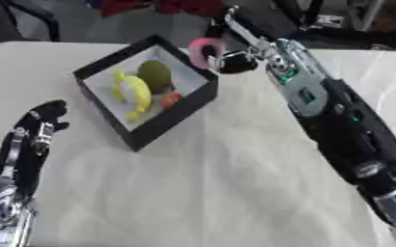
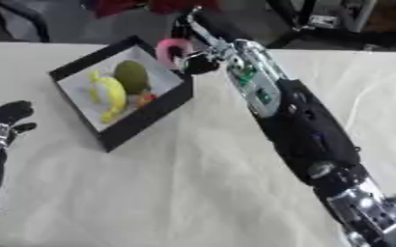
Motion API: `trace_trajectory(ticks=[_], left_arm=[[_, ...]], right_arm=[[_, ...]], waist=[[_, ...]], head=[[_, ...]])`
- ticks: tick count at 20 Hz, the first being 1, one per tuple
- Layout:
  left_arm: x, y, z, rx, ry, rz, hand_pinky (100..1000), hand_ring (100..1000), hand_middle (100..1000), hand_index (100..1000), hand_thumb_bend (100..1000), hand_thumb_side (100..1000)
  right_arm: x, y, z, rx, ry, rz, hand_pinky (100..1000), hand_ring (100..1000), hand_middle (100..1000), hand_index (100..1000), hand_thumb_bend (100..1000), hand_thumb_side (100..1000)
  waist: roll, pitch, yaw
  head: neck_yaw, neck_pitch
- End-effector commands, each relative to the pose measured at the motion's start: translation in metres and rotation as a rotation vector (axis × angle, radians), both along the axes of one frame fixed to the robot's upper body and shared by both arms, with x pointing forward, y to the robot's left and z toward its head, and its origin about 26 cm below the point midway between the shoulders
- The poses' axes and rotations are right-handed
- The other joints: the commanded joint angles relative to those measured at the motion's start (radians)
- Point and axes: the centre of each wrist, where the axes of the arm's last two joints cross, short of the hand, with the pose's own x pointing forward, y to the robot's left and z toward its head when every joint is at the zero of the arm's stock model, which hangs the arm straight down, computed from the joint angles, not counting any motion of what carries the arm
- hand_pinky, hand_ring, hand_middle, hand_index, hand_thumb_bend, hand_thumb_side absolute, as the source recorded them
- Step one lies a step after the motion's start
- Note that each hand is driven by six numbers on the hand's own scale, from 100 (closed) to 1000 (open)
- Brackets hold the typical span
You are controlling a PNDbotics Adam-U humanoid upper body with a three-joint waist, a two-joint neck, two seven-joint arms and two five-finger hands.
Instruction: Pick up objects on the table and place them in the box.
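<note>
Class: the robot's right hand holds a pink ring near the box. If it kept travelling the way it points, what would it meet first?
Probably the right corner of the black box, just beyond the right hand and its pink ring; depth is unclear, so it might pass above the rim.

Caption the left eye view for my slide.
Right hand holds pink ring by the box already containing fruit.

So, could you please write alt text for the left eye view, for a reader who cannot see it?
The robot's right hand holds a pink ring by the right corner of a black box containing a yellow, a green and an orange item. Its left hand is raised at the lower left above the white table.
</note>
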Motion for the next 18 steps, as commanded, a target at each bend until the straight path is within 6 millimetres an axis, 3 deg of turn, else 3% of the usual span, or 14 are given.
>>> trace_trajectory(ticks=[1,7,9,13,14,18], left_arm=[[0.003,-0.004,0.012,0.0,-0.04,-0.025,784,840,767,800,151,765],[0.005,-0.009,0.015,-0.009,-0.049,-0.04,784,839,766,800,152,764],[0.005,-0.009,0.015,-0.012,-0.051,-0.04,784,839,766,800,152,764],[0.005,-0.009,0.015,-0.013,-0.051,-0.04,784,839,766,800,152,764],[0.005,-0.009,0.015,-0.012,-0.051,-0.039,784,839,766,800,152,763],[0.005,-0.008,0.016,-0.013,-0.052,-0.033,784,839,766,800,152,763]], right_arm=[[0.009,0.012,0.0,-0.008,0.012,-0.007,747,645,561,316,100,100],[0.024,0.015,-0.03,-0.008,0.067,-0.101,743,648,567,412,100,100],[0.029,0.012,-0.04,-0.011,0.068,-0.125,744,653,576,544,100,100],[0.032,0.01,-0.054,-0.011,0.041,-0.145,744,653,576,544,100,100],[0.032,0.009,-0.056,-0.017,0.031,-0.148,762,696,656,879,336,619],[0.032,0.003,-0.06,-0.033,-0.001,-0.172,758,701,687,934,407,707]], waist=[[0.015,0.008,0.009],[0.016,0.013,0.033],[0.016,0.013,0.034],[0.016,0.013,0.034],[0.016,0.013,0.032],[0.016,0.013,0.027]], head=[[-0.028,-0.002],[-0.055,-0.002],[-0.055,-0.002],[-0.055,-0.002],[-0.054,-0.002],[-0.048,-0.002]])
